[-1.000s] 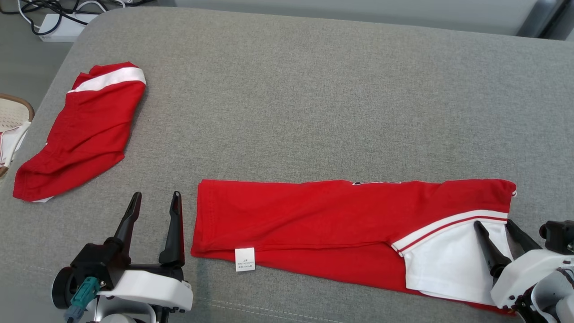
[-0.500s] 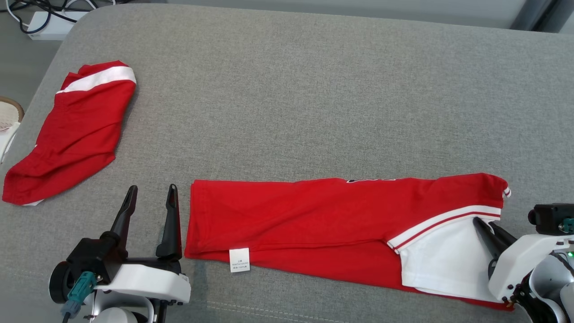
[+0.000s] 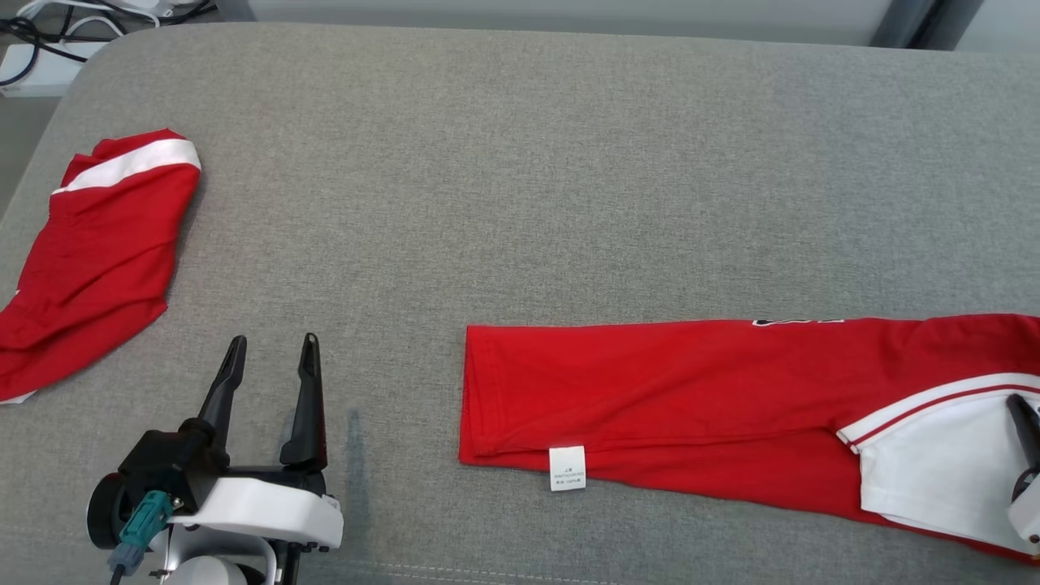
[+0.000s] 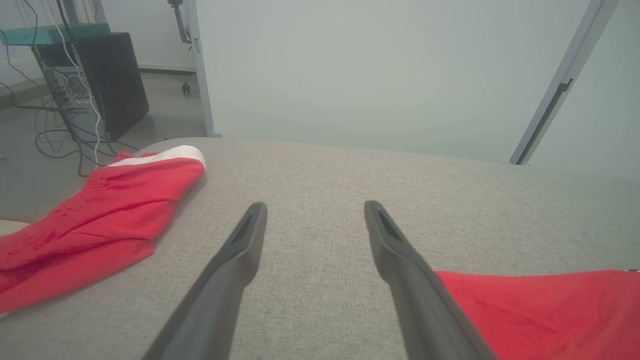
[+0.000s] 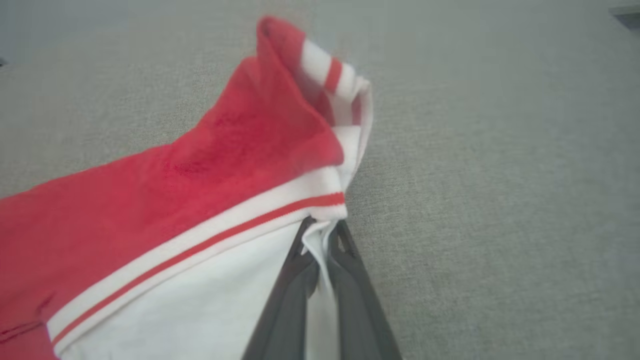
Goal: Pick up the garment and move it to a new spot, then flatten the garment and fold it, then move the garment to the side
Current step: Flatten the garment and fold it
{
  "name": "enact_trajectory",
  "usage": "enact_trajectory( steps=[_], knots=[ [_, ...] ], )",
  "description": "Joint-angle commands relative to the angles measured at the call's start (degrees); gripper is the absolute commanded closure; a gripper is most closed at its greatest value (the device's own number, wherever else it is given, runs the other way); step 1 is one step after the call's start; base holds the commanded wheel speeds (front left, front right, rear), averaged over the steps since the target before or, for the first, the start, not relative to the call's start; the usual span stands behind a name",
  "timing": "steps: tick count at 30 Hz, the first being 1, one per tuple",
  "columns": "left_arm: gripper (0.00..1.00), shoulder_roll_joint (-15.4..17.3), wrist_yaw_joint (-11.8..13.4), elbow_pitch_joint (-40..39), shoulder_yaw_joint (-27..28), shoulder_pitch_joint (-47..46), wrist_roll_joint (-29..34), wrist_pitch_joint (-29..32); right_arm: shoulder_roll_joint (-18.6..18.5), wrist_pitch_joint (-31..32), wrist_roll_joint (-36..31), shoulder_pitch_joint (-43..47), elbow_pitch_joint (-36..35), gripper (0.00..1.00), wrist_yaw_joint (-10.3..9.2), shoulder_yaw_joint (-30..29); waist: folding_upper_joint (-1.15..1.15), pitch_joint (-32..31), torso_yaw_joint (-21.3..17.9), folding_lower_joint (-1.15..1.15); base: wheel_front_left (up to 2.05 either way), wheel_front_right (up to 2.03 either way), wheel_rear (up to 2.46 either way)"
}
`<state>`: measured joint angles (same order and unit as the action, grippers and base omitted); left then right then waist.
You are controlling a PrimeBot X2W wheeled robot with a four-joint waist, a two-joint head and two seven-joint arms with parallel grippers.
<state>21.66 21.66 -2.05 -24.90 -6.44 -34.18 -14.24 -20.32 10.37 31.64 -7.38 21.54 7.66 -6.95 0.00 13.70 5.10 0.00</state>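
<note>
The right jaws are shut tight on a white edge of the garment: a fold of white cloth is pinched between the two dark fingers, just below a white band with a thin red stripe. Beyond the grip, a red-and-white striped rib is turned up at the garment's end. In the head view the garment is laid as a long red strip across the near right part of the grey fabric surface, and its white panel is cut off by that view's right edge. A small white label is sewn at the near edge. Lines of tiny print are carried on it, but they cannot be read. A sliver of dark lettering is shown along the far edge, too cut off to be made out. The left jaws are held wide apart with nothing between them, and the left fingers are pointed over bare grey fabric, apart from the garment's left end. A second red piece with a white band is spread at the surface's left edge, well apart from the garment. Past the far left corner a white power strip is seen, and a black computer tower is seen in the left wrist view.
</note>
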Motion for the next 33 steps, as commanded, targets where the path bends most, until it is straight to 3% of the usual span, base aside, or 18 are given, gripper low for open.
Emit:
enact_trajectory(
  steps=[1,5,10,14,18,23,33],
  knots=[
    [0.00,1.79,-0.21,-1.30,2.42,-2.50,0.75,-0.56,-1.93,-0.76,-0.08,-0.27,-1.18,1.00,-0.17,-0.03,0.00,-0.09,-0.56,0.00,0.00,0.00,0.00],
    [0.00,2.09,-0.31,-1.40,2.33,-2.56,0.71,-0.29,0.60,0.54,4.53,-1.35,-3.92,1.00,-0.17,-0.70,0.00,-0.31,-1.23,0.00,0.00,0.00,0.00],
    [0.00,2.51,-0.03,-1.93,2.27,-2.51,0.78,0.16,5.31,5.81,13.79,-1.27,-15.50,1.00,-0.17,1.33,0.00,-0.57,-2.04,0.00,0.00,0.00,0.00],
    [0.00,2.63,0.12,-2.26,2.06,-2.54,0.82,0.47,10.52,10.11,18.87,-1.09,-25.00,1.00,-0.17,3.34,0.00,-0.55,-2.45,0.00,0.00,0.00,0.00],
    [0.00,2.56,0.15,-2.44,1.88,-2.79,0.78,0.57,15.67,13.39,21.81,-1.88,-29.38,1.00,-0.17,5.93,0.00,-0.49,-2.45,0.00,0.00,0.00,0.00],
    [0.00,2.31,0.00,-2.43,1.38,-3.36,0.85,0.63,17.35,13.45,23.18,-3.68,-26.59,1.00,-0.17,12.72,0.00,-0.27,-1.65,0.00,0.00,0.00,0.00],
    [0.00,0.97,-0.69,-1.38,-0.14,-4.58,0.75,0.62,17.43,-3.02,29.13,-13.02,-8.71,1.00,-0.17,32.62,0.00,0.24,0.77,0.00,0.00,0.00,0.00]
  ],
)
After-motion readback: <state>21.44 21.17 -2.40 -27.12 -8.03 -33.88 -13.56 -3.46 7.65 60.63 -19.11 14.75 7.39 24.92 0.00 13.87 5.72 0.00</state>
